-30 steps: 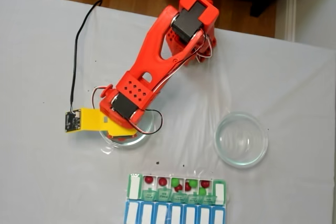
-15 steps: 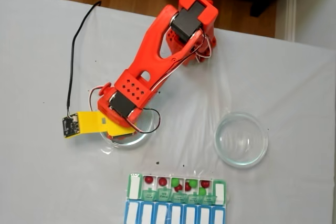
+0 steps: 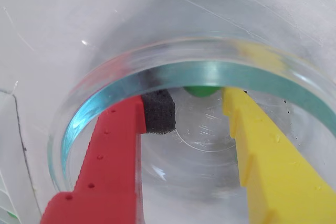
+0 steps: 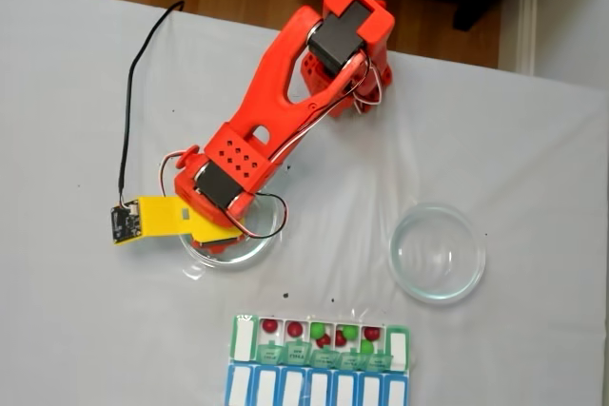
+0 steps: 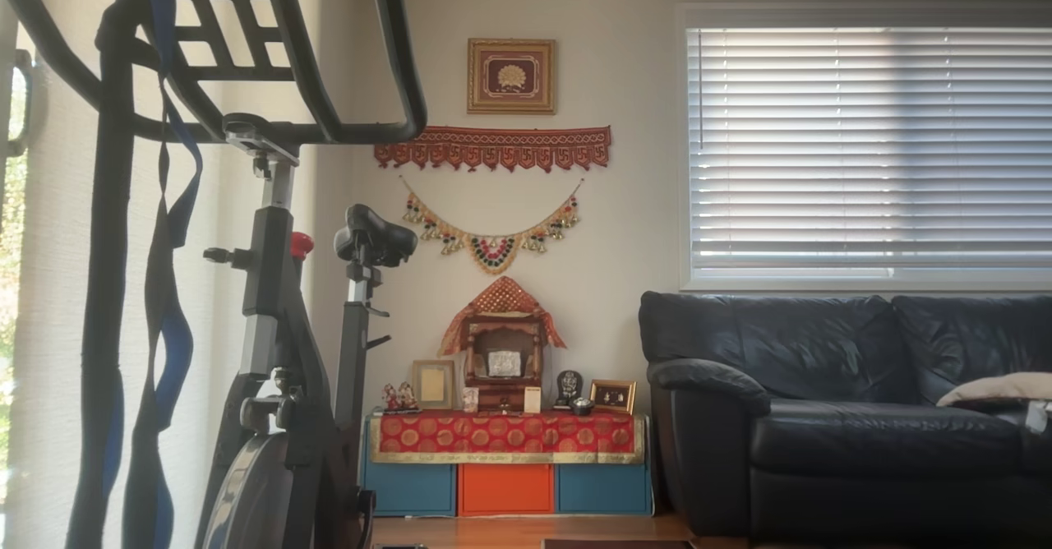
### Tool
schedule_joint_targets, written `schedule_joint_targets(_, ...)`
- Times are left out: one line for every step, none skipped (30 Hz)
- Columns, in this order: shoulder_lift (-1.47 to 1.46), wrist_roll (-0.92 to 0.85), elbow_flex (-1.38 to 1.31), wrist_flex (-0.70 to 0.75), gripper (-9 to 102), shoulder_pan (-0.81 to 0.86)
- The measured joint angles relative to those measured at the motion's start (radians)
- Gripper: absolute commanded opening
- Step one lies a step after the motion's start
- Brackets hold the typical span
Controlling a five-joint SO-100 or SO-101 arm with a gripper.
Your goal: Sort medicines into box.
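Note:
In the wrist view my gripper [image 3: 194, 106] is open inside a round clear glass dish [image 3: 94, 93]. Its red finger with a black foam pad [image 3: 159, 112] is on the left and its yellow finger [image 3: 262, 156] on the right. One green medicine ball [image 3: 202, 91] lies against the dish's far wall, just beyond the fingertips and apart from both. In the fixed view the gripper [image 4: 221, 237] is down in the left dish [image 4: 257, 246]. The box [image 4: 319, 382] sits at the table's near edge, with several red and green balls [image 4: 317, 330] in its green row.
A second clear dish [image 4: 437, 252] stands to the right of the arm and holds nothing. A black cable [image 4: 133, 111] runs from the wrist camera board [image 4: 126, 223] to the table's far edge. The other view shows a living room, not the table.
The wrist and its yellow camera mount have shifted slightly left and away from the box over the left dish. Box and right dish are unchanged.

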Motion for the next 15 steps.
schedule_joint_targets(0.006, 0.002, 0.002, 0.0, 18, 0.0)
schedule_joint_targets(0.011, 0.002, 0.005, 0.0, 18, 0.0)
schedule_joint_targets(0.017, -0.002, 0.006, 0.0, 18, 0.0)
schedule_joint_targets(0.023, -0.006, 0.008, 0.0, 18, 0.0)
schedule_joint_targets(0.028, -0.009, 0.012, -0.002, 18, 0.002)
schedule_joint_targets(0.037, -0.012, 0.02, -0.003, 17, 0.002)
schedule_joint_targets(0.044, -0.015, 0.028, -0.008, 17, 0.003)
schedule_joint_targets(0.051, -0.017, 0.032, -0.012, 17, 0.006)
schedule_joint_targets(0.058, -0.018, 0.037, -0.015, 17, 0.011)
schedule_joint_targets(0.064, -0.018, 0.04, -0.018, 17, 0.012)
schedule_joint_targets(0.074, -0.018, 0.048, -0.025, 17, 0.015)
schedule_joint_targets(0.078, -0.018, 0.051, -0.026, 16, 0.015)
schedule_joint_targets(0.084, -0.018, 0.063, -0.034, 16, 0.015)
schedule_joint_targets(0.089, -0.018, 0.071, -0.04, 16, 0.015)
schedule_joint_targets(0.092, -0.025, 0.08, -0.048, 15, 0.015)
